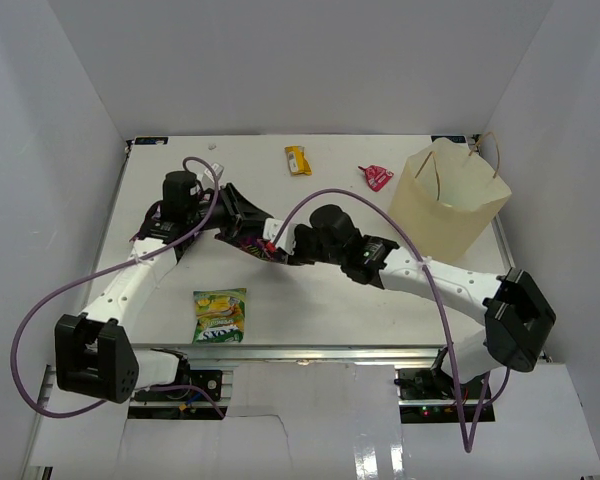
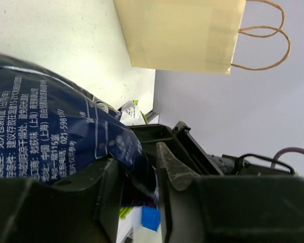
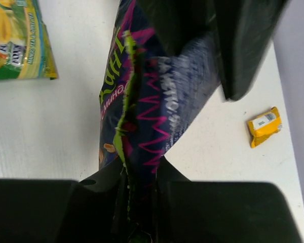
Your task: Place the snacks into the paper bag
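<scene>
Dark blue bag within left fingers and within right fingers.

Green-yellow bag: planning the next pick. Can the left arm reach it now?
Probably not yet: the left tool is still letting go of the dark blue bag, now pinched by the right tool. Nothing covers the green-yellow bag.

Left end effector is releasing dark blue bag.

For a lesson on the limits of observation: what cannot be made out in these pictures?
Top view: blue bag mostly hidden by left gripper and right gripper.
Top view: floor of paper bag hidden by its own walls.
Top view: print on pink wrapper too small.
Right wrist view: green packet cut off by the picture's edge.
</scene>
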`<move>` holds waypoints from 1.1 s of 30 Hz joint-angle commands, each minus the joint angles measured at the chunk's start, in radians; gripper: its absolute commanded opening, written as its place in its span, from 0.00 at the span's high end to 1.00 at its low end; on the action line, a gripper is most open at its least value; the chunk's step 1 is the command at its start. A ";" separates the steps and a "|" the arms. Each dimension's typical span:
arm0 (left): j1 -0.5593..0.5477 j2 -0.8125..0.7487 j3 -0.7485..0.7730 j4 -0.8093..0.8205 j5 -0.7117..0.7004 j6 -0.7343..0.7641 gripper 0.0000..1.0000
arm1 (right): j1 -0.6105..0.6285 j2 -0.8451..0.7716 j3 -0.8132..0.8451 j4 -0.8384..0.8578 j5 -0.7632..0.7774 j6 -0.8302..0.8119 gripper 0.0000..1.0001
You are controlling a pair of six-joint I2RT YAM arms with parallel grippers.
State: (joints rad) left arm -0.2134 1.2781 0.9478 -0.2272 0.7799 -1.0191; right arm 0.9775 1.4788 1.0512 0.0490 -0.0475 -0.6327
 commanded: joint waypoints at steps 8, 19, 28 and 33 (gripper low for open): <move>0.054 -0.131 0.296 -0.160 -0.143 0.155 0.32 | -0.193 -0.092 0.222 -0.244 -0.452 0.059 0.92; 0.065 -0.270 0.231 -0.238 -0.350 0.306 0.23 | -0.425 -0.158 0.547 -0.313 -0.580 0.226 0.92; 0.065 -0.375 0.022 -0.146 -0.364 0.303 0.23 | -0.764 -0.135 0.941 -0.324 -0.505 0.304 0.92; 0.065 -0.368 0.005 -0.143 -0.366 0.329 0.23 | -0.963 -0.166 0.958 -0.324 -0.439 0.303 0.92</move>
State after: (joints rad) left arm -0.1524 0.9310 0.9562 -0.4080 0.4278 -0.7204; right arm 0.0910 1.3624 1.9572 -0.4095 -0.5198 -0.3466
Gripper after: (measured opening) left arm 0.768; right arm 0.177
